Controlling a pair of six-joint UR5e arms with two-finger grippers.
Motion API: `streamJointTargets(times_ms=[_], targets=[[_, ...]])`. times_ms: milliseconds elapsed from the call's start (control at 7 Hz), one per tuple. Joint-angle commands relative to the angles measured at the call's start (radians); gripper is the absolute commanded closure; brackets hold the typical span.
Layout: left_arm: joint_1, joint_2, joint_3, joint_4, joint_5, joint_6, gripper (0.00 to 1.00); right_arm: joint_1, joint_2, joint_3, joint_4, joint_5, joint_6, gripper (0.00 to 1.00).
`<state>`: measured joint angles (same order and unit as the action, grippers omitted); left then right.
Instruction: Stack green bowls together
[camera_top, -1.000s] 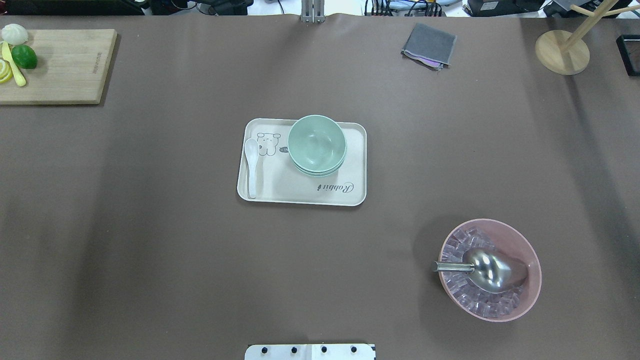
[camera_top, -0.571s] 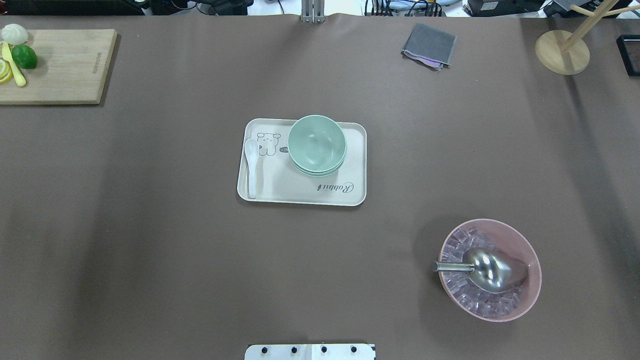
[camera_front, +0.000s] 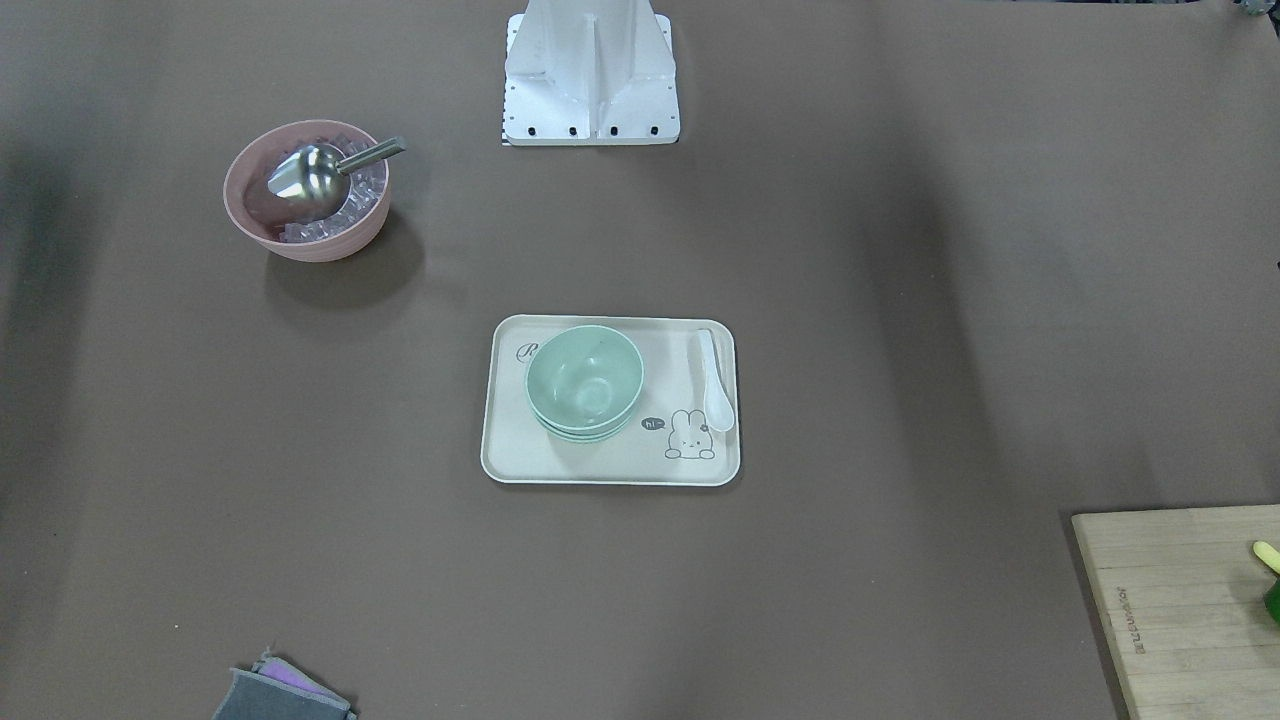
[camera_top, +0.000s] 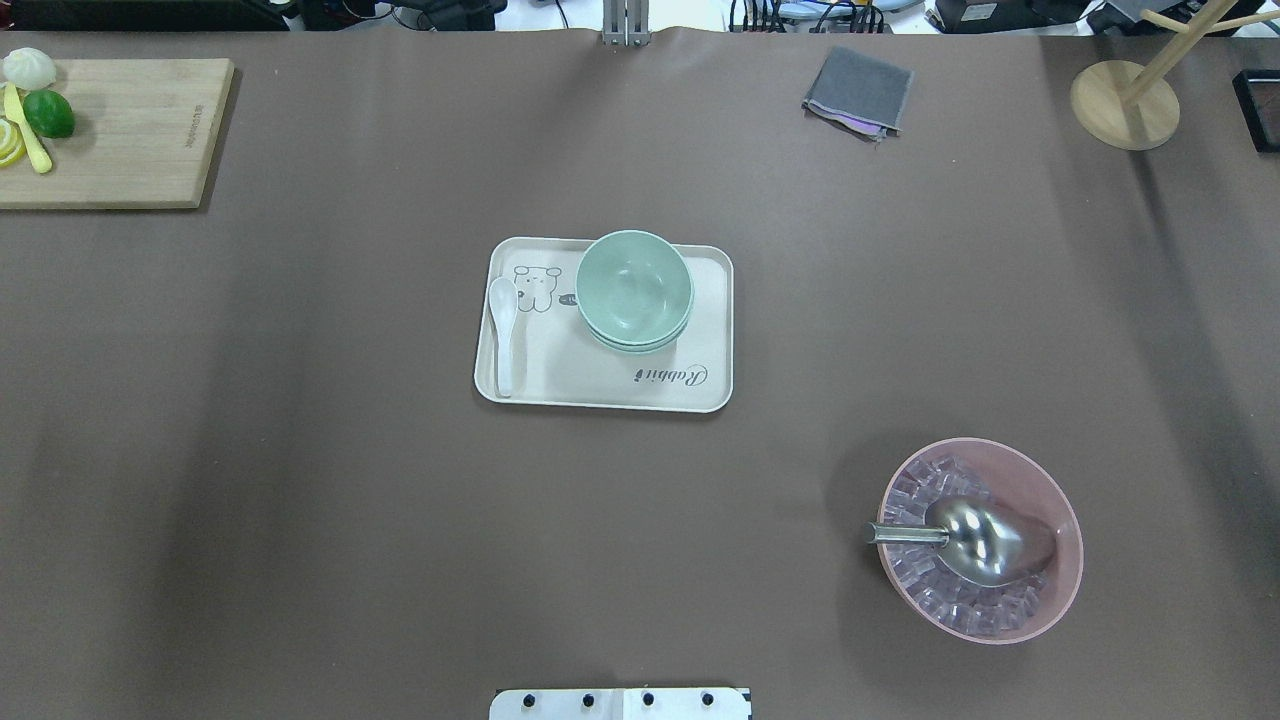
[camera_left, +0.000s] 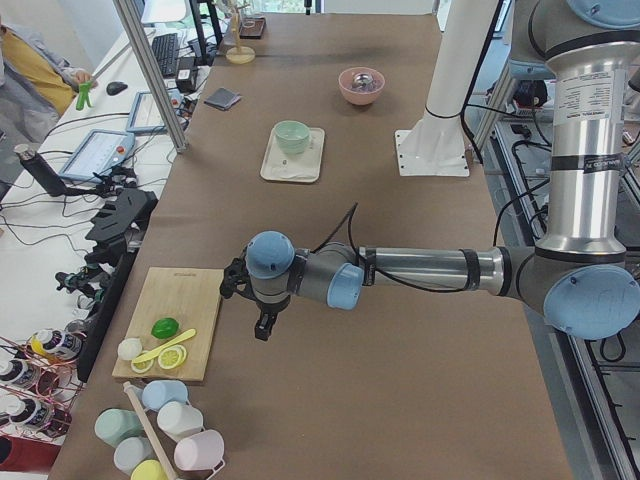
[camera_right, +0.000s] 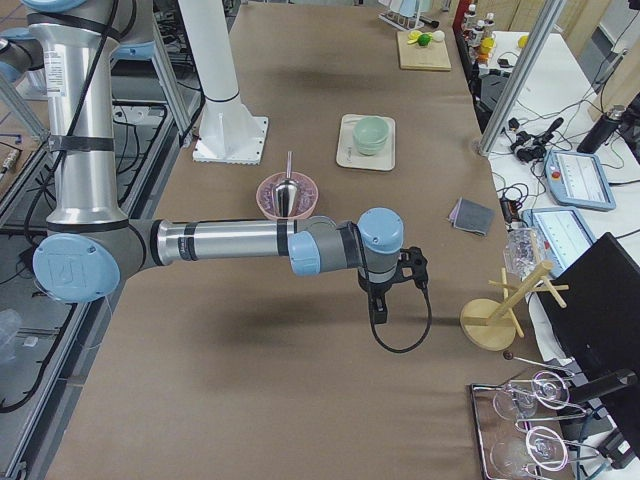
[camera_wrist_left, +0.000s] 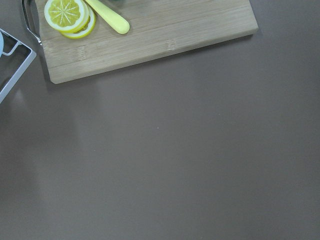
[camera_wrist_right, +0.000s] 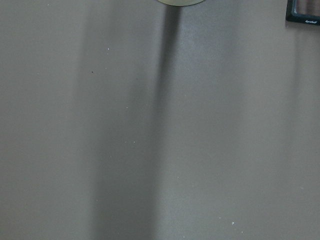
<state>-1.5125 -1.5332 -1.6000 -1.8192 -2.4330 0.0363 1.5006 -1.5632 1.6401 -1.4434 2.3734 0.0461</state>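
Note:
The green bowls (camera_top: 633, 290) sit nested in one stack on the cream tray (camera_top: 600, 388), at its far middle. The stack also shows in the front-facing view (camera_front: 584, 380), the left view (camera_left: 292, 135) and the right view (camera_right: 371, 132). My left gripper (camera_left: 262, 325) hangs far from the stack, beside the cutting board, and shows only in the left view. My right gripper (camera_right: 378, 310) hangs over bare table near the wooden stand and shows only in the right view. I cannot tell whether either is open or shut. Neither wrist view shows fingers.
A white spoon (camera_top: 503, 335) lies on the tray's left side. A pink bowl (camera_top: 1066, 505) with ice and a metal scoop (camera_top: 985, 540) stands front right. A cutting board (camera_top: 130, 130) with lemon slices is far left, a grey cloth (camera_top: 860, 90) and wooden stand (camera_top: 1125, 105) far right.

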Motion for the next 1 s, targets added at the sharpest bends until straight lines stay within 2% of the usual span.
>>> streamJointTargets(times_ms=[0,143,857], targets=[[0.003,-0.027,0.023,-0.003,0.0,-0.006,0.02,0.0,0.022,-0.016,0.0,-0.009,0.003,0.0],[0.003,-0.03,0.023,-0.005,0.0,-0.006,0.02,0.0,0.034,-0.041,0.001,-0.023,0.0,0.0],[0.003,-0.028,0.032,-0.003,0.0,-0.006,0.02,0.0,0.034,-0.048,0.003,-0.02,0.0,0.0]])
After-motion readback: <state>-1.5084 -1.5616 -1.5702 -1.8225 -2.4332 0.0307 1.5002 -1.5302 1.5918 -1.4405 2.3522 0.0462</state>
